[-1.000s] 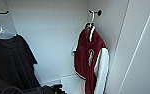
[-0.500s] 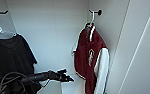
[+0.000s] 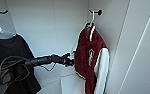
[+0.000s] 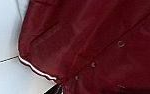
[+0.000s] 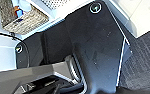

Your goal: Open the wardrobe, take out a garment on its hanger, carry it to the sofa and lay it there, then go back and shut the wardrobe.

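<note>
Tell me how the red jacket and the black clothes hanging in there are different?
The garment is maroon with white sleeves; the black garment is dark all over. The garment hangs at the right side of the wardrobe, the black garment at the left. The left end effector is right beside the garment, not the black one. Both hang from pale hangers on black pegs.

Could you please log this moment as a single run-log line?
wardrobe: open | garment: hanging on hanger from peg | left end effector: at garment's edge, grip unclear | black garment: hanging alongside
</note>
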Tool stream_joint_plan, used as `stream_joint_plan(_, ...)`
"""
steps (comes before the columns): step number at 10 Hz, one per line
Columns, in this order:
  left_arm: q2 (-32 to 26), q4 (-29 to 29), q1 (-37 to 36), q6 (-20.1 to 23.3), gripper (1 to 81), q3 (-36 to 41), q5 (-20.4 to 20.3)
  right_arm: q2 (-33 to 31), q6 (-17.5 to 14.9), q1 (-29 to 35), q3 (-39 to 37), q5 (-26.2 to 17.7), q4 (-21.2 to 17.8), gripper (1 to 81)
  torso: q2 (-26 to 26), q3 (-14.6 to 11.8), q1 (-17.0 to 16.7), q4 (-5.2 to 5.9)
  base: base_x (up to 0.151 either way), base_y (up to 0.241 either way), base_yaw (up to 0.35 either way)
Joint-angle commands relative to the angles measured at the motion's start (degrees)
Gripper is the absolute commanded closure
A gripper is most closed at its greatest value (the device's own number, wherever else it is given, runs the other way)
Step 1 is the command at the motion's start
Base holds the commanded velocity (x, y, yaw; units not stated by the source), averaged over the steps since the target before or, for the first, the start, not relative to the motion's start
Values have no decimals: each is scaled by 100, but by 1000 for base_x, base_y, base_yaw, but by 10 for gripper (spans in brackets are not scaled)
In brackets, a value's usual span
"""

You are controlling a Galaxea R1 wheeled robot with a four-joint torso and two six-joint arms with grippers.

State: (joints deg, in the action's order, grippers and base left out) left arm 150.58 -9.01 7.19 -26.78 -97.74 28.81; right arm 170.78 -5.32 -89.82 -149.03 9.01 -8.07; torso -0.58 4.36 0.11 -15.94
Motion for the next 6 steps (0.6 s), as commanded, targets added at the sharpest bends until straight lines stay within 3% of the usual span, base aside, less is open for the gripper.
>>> stream_joint_plan(1,385,-934,-1830,-90,10,-279,222,-24,-5,232,-2,-303,-28,10,0,0,0,0,0,0,0)
stream_joint_plan(3,588,-1364,-2357,-90,10,-490,222,-32,-5,232,7,-312,-46,10,0,0,0,0,0,0,0)
stream_joint_plan(6,623,-2490,-2823,-99,10,-975,55,20,-5,232,-2,-312,-10,10,0,0,2,0,0,0,0)
